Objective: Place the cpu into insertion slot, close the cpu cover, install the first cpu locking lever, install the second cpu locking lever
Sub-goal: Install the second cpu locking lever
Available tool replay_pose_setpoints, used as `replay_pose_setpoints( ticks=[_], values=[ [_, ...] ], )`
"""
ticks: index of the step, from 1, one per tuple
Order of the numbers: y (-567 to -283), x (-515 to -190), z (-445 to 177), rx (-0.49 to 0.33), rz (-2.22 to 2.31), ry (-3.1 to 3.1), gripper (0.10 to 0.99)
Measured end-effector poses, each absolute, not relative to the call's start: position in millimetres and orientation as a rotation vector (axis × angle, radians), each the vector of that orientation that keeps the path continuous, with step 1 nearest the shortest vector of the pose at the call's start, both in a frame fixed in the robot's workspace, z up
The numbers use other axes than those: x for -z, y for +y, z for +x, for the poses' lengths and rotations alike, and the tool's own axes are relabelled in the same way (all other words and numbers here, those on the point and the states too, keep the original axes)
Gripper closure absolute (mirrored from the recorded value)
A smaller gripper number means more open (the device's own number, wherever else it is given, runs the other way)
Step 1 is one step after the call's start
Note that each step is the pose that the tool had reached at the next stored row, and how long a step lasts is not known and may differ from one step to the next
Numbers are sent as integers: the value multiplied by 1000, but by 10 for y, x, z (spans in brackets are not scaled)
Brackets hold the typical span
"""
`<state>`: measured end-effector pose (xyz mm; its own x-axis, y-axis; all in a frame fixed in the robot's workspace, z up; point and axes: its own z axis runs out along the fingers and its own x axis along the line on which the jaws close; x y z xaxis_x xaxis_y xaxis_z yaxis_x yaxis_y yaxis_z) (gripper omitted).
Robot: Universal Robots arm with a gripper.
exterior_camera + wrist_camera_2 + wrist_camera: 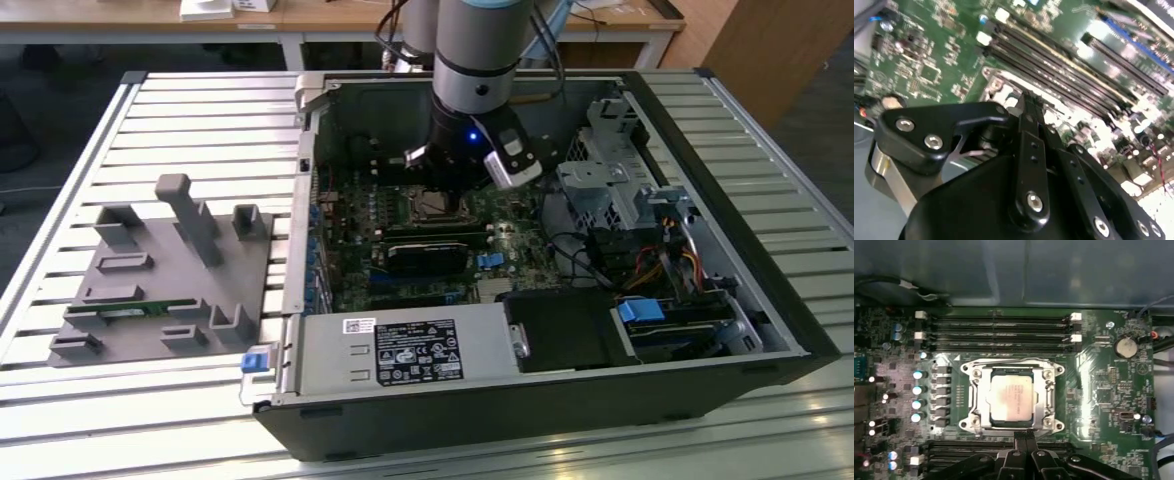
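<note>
In the first wrist view the cpu point(1011, 399) lies flat in the insertion slot point(967, 370), its pale metal top showing through the cut-out of the silver cpu cover point(980, 401), which lies down over it. A thin wire lever point(1014, 361) runs along one side of the frame. My gripper point(1024, 436) is shut, its black fingers pressed together at the edge of the socket with nothing visible between them. In the second wrist view the gripper point(1030, 102) hangs over the socket's silver rim point(996, 82). In the exterior view the gripper point(451, 185) stands just above the socket point(435, 207) inside the open computer case.
Long black memory slots point(999, 332) run beside the socket, and a coin battery point(1126, 346) sits on the board. A black card point(430, 255), the power supply point(400, 352) and a drive cage point(607, 190) crowd the case. A grey fixture point(167, 270) rests on the slatted table.
</note>
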<state>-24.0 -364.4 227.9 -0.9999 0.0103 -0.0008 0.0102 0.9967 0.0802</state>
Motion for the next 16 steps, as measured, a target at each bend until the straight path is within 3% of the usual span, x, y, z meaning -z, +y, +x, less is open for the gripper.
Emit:
replay_pose_setpoints(
  ticks=[16],
  values=[
    [-3740,-2251,-479,-127,16,3138,980]
  ],
)
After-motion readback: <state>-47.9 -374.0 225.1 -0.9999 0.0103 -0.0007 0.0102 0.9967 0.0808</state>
